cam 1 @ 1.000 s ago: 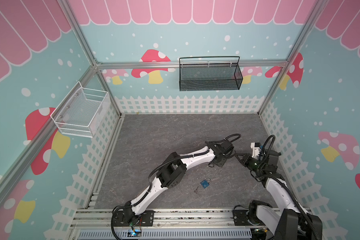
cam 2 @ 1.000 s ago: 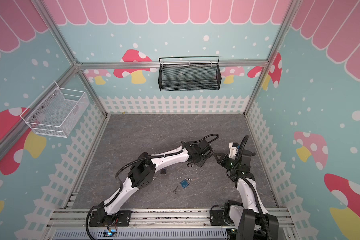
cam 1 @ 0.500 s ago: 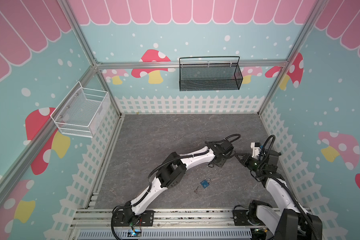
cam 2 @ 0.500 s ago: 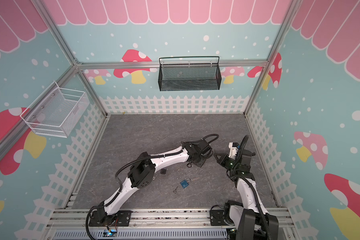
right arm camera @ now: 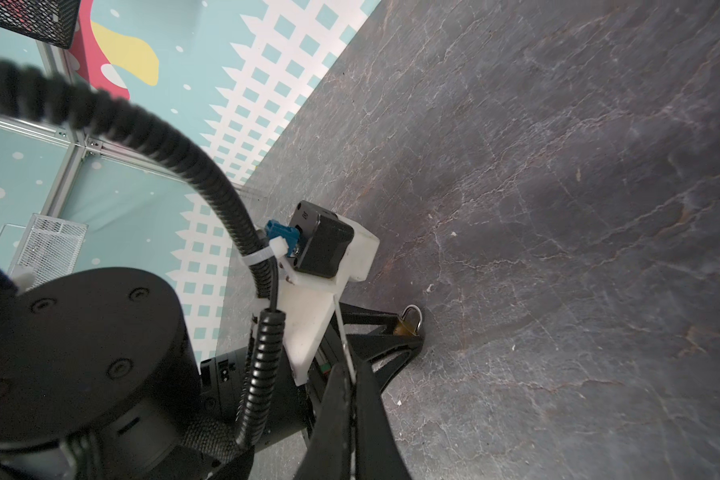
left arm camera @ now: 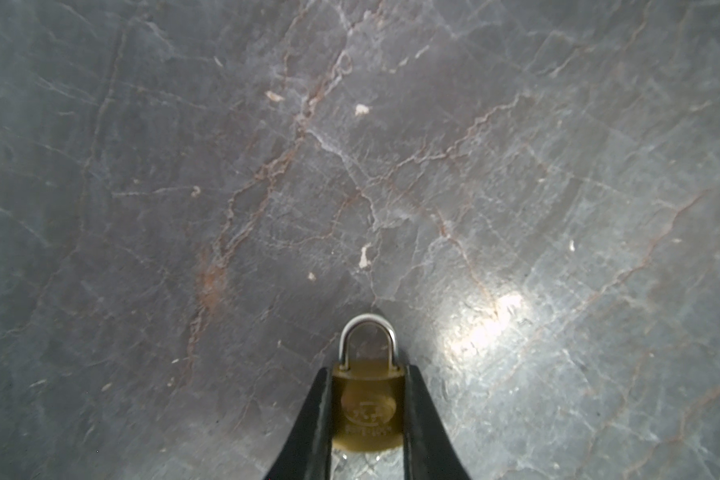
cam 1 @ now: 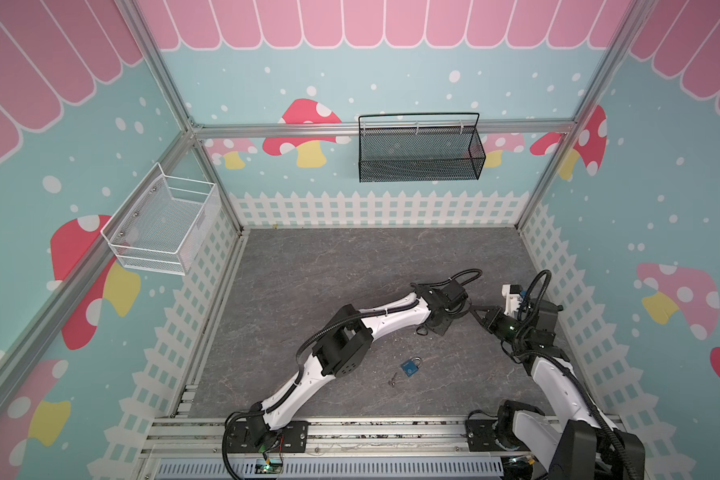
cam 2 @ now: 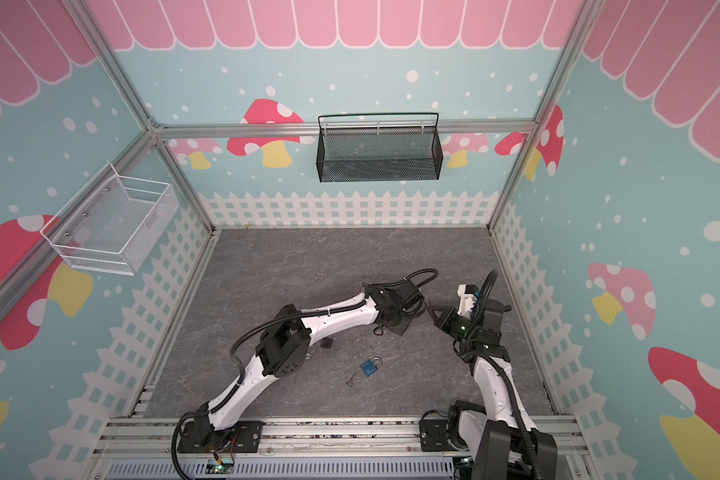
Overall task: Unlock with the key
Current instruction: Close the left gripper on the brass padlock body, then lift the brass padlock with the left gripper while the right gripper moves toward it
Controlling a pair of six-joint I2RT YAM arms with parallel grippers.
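Observation:
A brass padlock [left arm camera: 366, 409] with a silver shackle lies flat between the black fingers of my left gripper [left arm camera: 366, 374], which is shut on its body just above the grey floor. The right wrist view shows the same padlock [right arm camera: 409, 325] at the left gripper's tip. My right gripper [right arm camera: 351, 370] is shut on a thin silver key [right arm camera: 344, 336] whose blade points toward the left gripper. In both top views the left gripper [cam 1: 439, 328] points down at the floor, and the right gripper [cam 1: 474, 311] faces it from close by on the right.
A blue padlock [cam 1: 410, 368] lies on the floor nearer the front, with a small key [cam 1: 393, 379] beside it. A black mesh basket [cam 1: 420, 149] hangs on the back wall and a white wire basket [cam 1: 163, 226] on the left wall.
Both arms stay in nearly the same places. The left gripper's jaws have drawn closer together.

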